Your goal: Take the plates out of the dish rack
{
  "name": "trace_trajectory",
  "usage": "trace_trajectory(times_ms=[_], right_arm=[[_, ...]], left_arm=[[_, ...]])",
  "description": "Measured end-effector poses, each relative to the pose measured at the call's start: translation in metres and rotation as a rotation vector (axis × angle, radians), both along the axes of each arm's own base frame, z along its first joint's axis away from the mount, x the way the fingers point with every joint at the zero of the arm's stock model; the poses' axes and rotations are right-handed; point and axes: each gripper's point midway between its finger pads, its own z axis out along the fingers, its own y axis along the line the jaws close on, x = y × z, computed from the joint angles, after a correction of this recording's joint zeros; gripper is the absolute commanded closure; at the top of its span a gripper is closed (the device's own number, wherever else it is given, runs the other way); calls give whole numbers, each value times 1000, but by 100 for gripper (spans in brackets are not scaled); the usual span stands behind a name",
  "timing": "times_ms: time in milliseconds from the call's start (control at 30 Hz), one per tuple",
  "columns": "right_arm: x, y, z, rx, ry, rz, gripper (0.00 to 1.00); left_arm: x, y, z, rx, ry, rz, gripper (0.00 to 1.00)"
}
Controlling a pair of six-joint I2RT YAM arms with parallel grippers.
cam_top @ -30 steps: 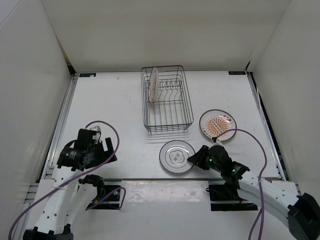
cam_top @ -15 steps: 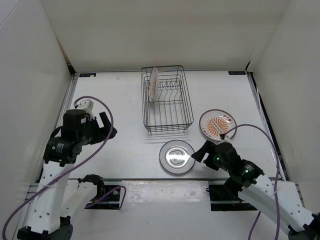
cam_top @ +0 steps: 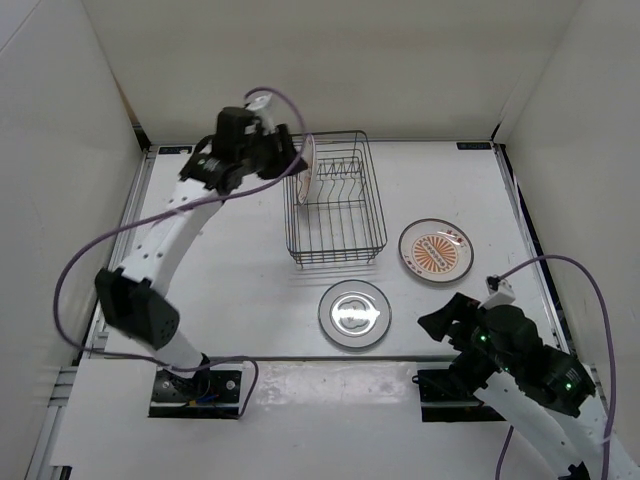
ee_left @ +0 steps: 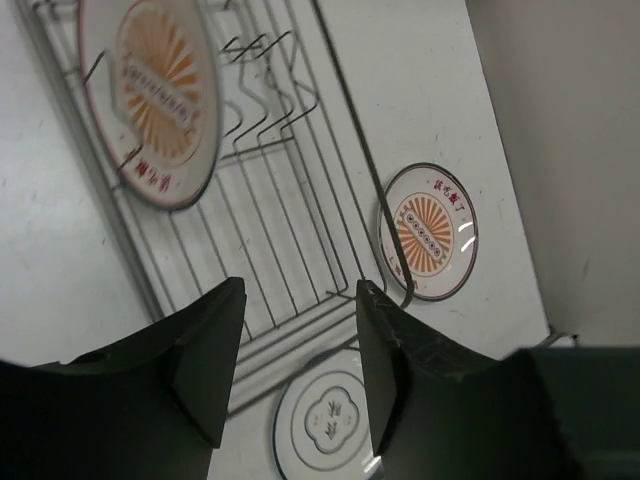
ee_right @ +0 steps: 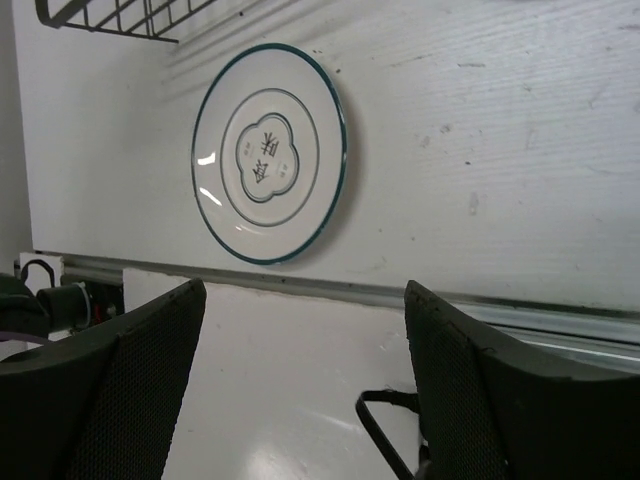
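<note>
**Rectangular dark metal wire dish rack** (cam_top: 335,205): sitting at the far middle of the white table (cam_top: 220,230), its long side running away from the arms. Upright divider prongs are showing inside.

**Round white plate with a dark rim and an orange sunburst centre** (ee_left: 155,95): standing on edge between the prongs at the rack's far left end. This standing plate is the only one sitting in the dish rack.

**Second round white plate with a dark rim and an orange sunburst centre** (cam_top: 436,250): lying flat on the table, near the rack's near right corner and apart from it.

**Round white plate with a dark rim and a grey flower motif** (cam_top: 354,313): lying flat on the table just in front of the rack's near end, close to the table's front edge. This grey-flower plate is lying apart from the flat orange plate.

**Left gripper** (ee_left: 300,300): hovering over the rack's far left corner, beside the standing plate. Its fingers are standing apart and gripping nothing. No finger is touching the rack's rim.

**Right gripper** (ee_right: 305,300): hanging low by the table's near right edge, to the right of the grey-flower plate and clear of it. Its fingers are spread wide with nothing between them.

**Purple cable** (cam_top: 75,265): looping along the left arm.
</note>
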Motion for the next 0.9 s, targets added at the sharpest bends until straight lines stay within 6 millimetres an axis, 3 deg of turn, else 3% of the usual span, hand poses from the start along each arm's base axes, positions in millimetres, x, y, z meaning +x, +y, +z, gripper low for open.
trace_trajectory(times_ms=[167,267,300,333,367,500,567,767,900], right_arm=[[-14,-13,-1,13,-8,-5,18],[-20,-17,4,18,-11,-1,16],[-22,-19,5,16,-10,1,16],[-24,-21,5,11,-7,5,16],[-27,-23,6,4,-5,9,15],[-35,-30,10,-15,-10,26,14],[-37,-33,12,-23,-13,31,12],[-40,-37,10,-40,-12,35,10],[-40,-37,11,-39,-14,35,10]], left_arm=[[42,-72,8,92,-93,-116,35],[70,-91,-7,168,-118,-112,26],[79,-94,-14,191,-121,-105,17],[87,-95,-24,220,-116,-96,13],[93,-95,-36,246,-107,-88,0],[104,-86,-79,337,-53,-49,0],[104,-82,-87,361,-42,-38,0],[113,-77,-81,377,-88,-3,0],[118,-77,-78,382,-107,-1,14]])
